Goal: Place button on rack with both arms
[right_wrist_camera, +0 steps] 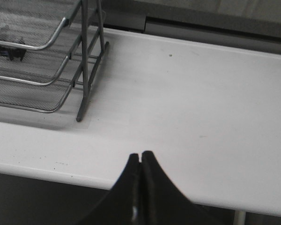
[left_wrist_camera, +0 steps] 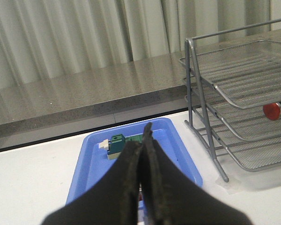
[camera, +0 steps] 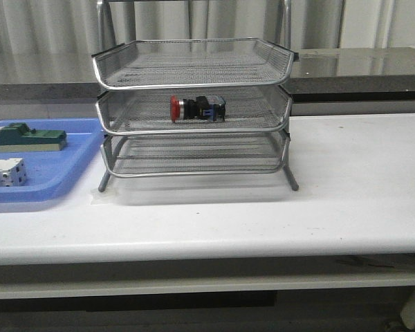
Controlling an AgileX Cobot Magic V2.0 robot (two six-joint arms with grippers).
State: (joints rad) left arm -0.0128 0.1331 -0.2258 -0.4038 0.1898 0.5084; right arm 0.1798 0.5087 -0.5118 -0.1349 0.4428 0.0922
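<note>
The button lies on its side in the middle tier of the silver mesh rack, red head to the left. Its red head also shows in the left wrist view, and its dark body in the right wrist view. Neither arm appears in the front view. My left gripper is shut with nothing in it, hanging above the blue tray, left of the rack. My right gripper is shut and empty over the table's front edge, right of the rack.
A blue plastic tray sits at the left of the white table. It holds a green block and a white-grey terminal block. A grey counter and curtains run behind the table.
</note>
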